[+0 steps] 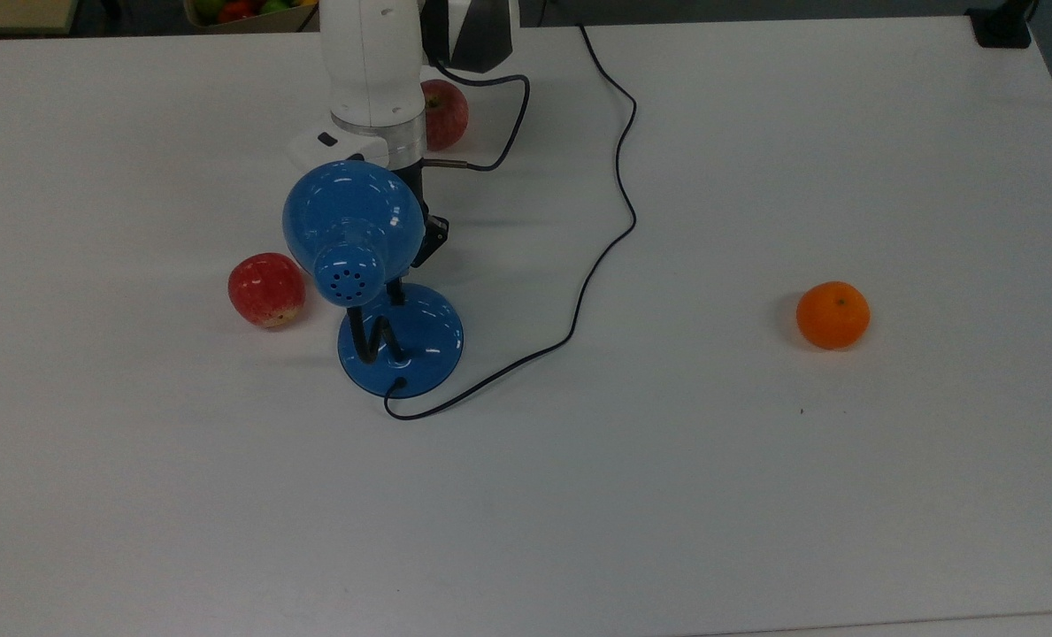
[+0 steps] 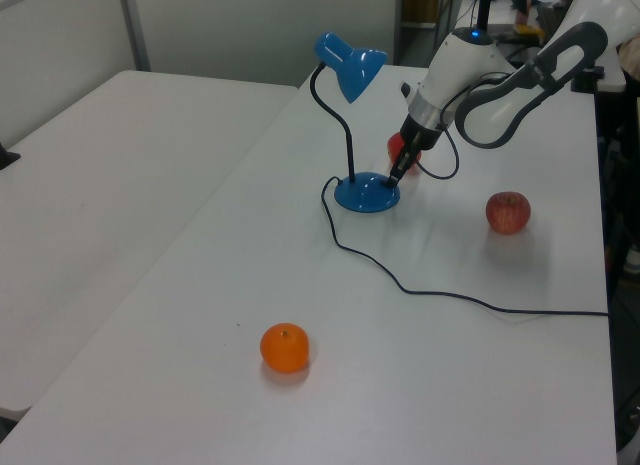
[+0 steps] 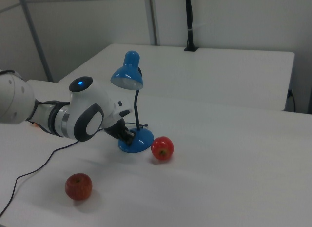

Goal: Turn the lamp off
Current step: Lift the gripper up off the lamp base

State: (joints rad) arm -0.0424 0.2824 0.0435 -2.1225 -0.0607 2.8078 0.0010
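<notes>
Lamp (image 1: 399, 341) upright; shade faces top view's upper left, unlit.

No legible text, labels, brand marks, numbers or signs in any view.
</notes>
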